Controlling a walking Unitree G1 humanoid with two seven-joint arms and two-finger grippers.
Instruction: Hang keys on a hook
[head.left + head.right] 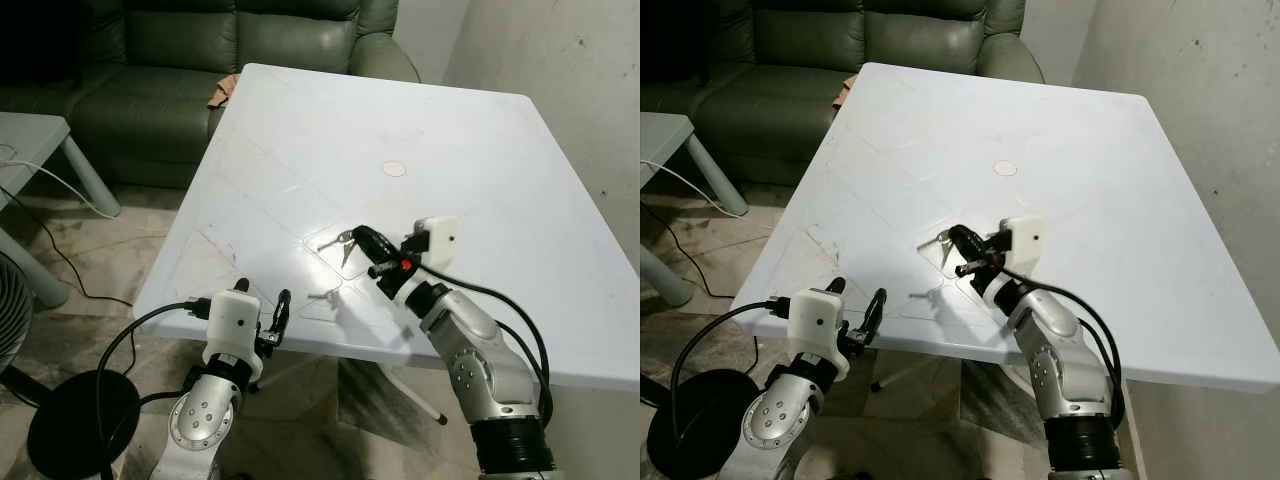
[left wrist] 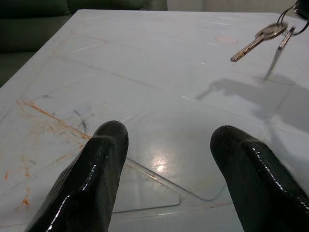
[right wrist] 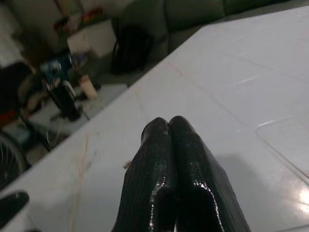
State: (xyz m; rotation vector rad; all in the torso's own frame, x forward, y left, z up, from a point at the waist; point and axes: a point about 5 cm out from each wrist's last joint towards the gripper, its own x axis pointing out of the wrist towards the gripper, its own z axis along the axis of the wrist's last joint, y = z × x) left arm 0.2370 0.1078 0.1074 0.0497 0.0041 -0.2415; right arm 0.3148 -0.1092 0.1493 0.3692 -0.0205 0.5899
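Observation:
A small bunch of metal keys (image 1: 341,243) hangs from the tips of my right gripper (image 1: 362,236), just above the middle of the white table (image 1: 480,140). That gripper is shut on the key ring, and its black fingers (image 3: 166,145) are pressed together. In the left wrist view the keys (image 2: 263,36) dangle clear of the tabletop and throw a shadow on it. My left gripper (image 1: 262,300) stands open at the table's near edge, left of the keys, and holds nothing.
Moulded grooves mark the table top under the keys, and a round pale sticker (image 1: 394,169) sits farther back. A green sofa (image 1: 200,60) with a cloth (image 1: 222,92) stands behind. Left are a grey side table (image 1: 30,140), cables and a black round base (image 1: 70,420).

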